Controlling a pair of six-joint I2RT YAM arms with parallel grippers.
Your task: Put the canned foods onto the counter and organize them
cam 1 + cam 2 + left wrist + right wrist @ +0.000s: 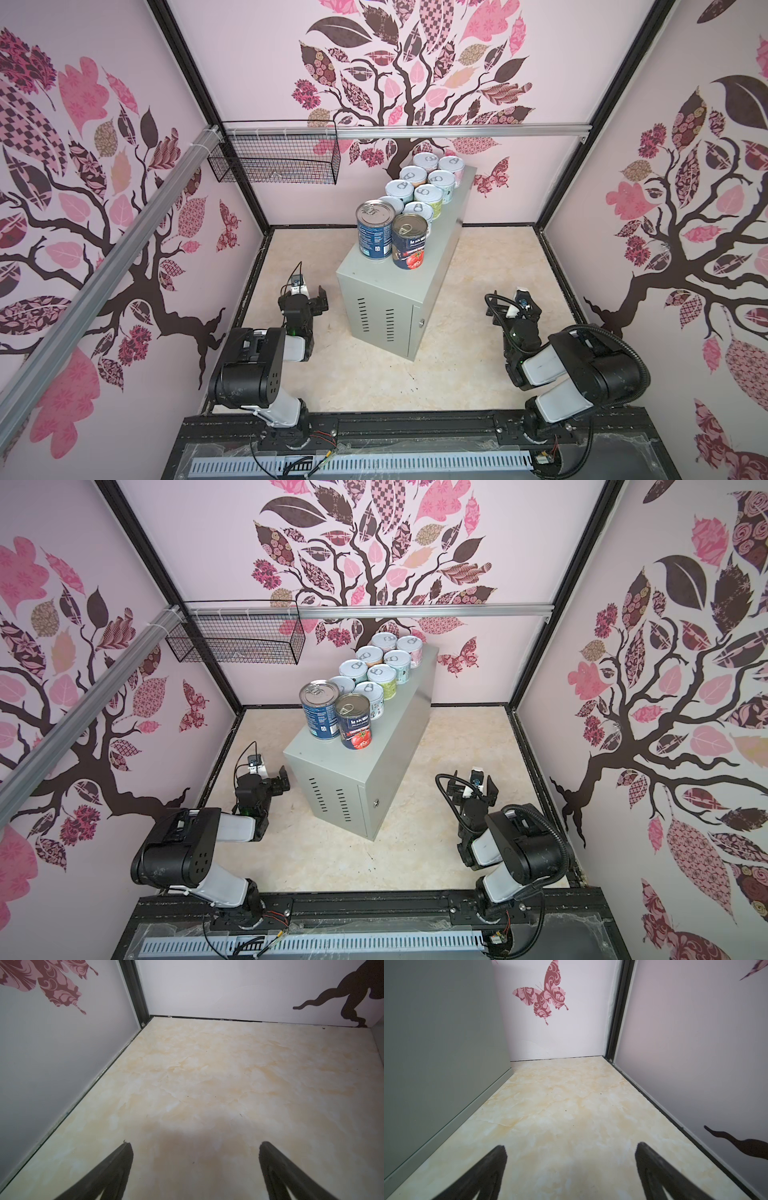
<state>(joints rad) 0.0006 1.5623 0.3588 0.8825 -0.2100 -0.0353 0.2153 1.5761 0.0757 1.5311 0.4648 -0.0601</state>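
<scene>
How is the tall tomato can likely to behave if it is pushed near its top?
The tomato can stands upright, taller than wide, so a high push may tip it rather than slide it. Its label looks glossy, probably slippery to grip. It stands near the front end of the counter, so once tipped it could roll off.

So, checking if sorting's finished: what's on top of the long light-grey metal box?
Eight short pastel-labelled pull-tab cans in two rows, plus a tall blue can and a tall dark tomato can at the near end. These partly hide the nearest two short cans.
</scene>
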